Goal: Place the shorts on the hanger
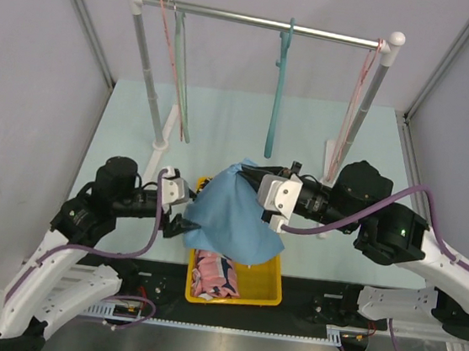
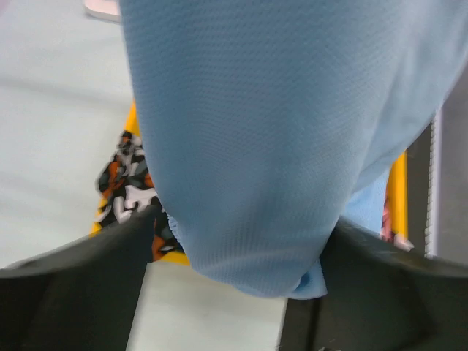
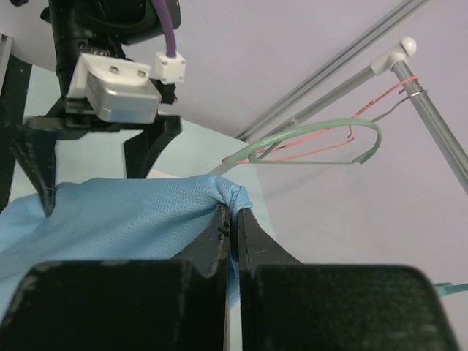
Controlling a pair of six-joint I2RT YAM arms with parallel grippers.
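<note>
The light blue shorts (image 1: 234, 218) hang in the air over the yellow bin. My right gripper (image 1: 250, 176) is shut on a bunched top corner of the shorts (image 3: 146, 219), which shows pinched between the closed fingertips of that gripper (image 3: 235, 210). My left gripper (image 1: 180, 223) is at their lower left edge. It stands open, and the hanging hem of the shorts (image 2: 278, 146) dangles between the wide fingers of the gripper (image 2: 245, 234) without being pinched. The thin pale pink hanger (image 1: 166, 45) hangs at the rail's left end; the same hanger (image 3: 314, 139) appears beside a pale green one.
A yellow bin (image 1: 271, 297) at the near edge holds patterned garments (image 1: 214, 277), including an orange-black-white one (image 2: 124, 183). On the rail (image 1: 236, 15) hang a pale green hanger (image 1: 181, 85), a teal hanger (image 1: 278, 87) and a reddish-pink hanger (image 1: 367, 72) by the right post.
</note>
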